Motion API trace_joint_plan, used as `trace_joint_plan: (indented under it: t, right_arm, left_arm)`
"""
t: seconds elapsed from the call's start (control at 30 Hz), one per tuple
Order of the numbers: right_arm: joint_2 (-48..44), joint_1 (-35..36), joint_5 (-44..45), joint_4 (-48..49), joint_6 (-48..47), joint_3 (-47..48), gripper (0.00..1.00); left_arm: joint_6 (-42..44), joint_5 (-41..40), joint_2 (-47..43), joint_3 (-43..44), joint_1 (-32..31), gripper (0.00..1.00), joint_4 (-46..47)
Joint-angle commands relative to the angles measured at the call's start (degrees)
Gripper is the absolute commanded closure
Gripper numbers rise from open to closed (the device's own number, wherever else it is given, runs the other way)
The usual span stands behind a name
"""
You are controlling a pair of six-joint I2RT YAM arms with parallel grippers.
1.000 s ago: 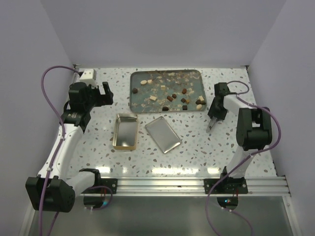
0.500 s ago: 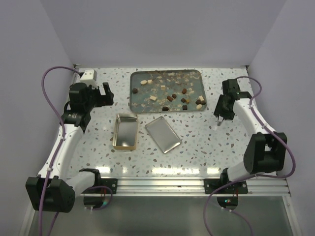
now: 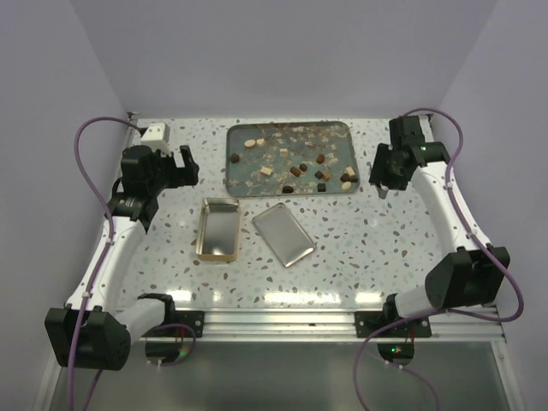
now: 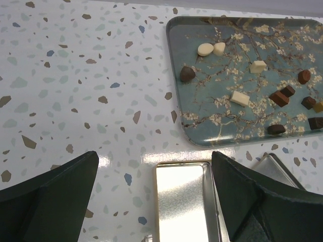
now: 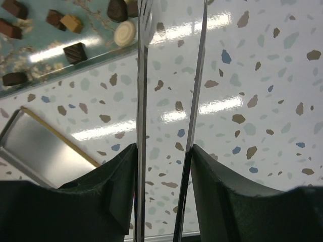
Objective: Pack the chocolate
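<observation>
The chocolate [image 3: 300, 167] is several small brown and cream lumps scattered on the teal blossom tray [image 3: 240, 137] at the back. In front of the tray lies the open gold tin [image 3: 218, 229], holding nothing, with its lid [image 3: 284, 234] beside it. My left gripper [image 3: 184, 165] hovers open left of the tray; its wrist view shows the tin [image 4: 181, 201] below the fingers and the chocolate [image 4: 280, 98] beyond. My right gripper [image 3: 381, 175] hangs by the tray's right end, shut on metal tongs [image 5: 143, 75] whose two blades stand apart, pointing down at the bare table.
A small white box [image 3: 154, 133] sits on my left arm's wrist. Walls close the table [image 3: 342, 257] at the back and on both sides. In the right wrist view the lid [image 5: 40, 146] lies at the lower left.
My right arm has risen beside the tray's right end, carrying the tongs up. The left arm has not moved.
</observation>
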Motion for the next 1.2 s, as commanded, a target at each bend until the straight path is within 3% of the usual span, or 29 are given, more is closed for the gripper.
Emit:
trace_joint_plan:
  t: [0.0, 0.13, 0.4, 1.17]
  right_arm:
    - [-3.1, 1.5, -4.3, -2.4, -1.9, 7.2, 0.52]
    - [-2.9, 2.2, -10.5, -1.3, -3.0, 9.8, 0.52]
    - [-2.2, 4.0, -21.6, 9.6, -4.3, 0.8, 0.52]
    - [4.2, 4.3, -19.4, 15.3, -9.1, -6.2, 0.53]
  left_arm:
    - [-0.2, 0.5, -0.5, 1.5, 0.3, 0.00, 1.3]
    - [-0.2, 0.5, -0.5, 1.4, 0.3, 0.00, 1.2]
    - [-0.1, 0.9, -0.5, 1.0, 0.3, 0.00, 0.8]
    - [-0.8, 0.5, -1.7, 0.1, 0.3, 0.00, 0.8]
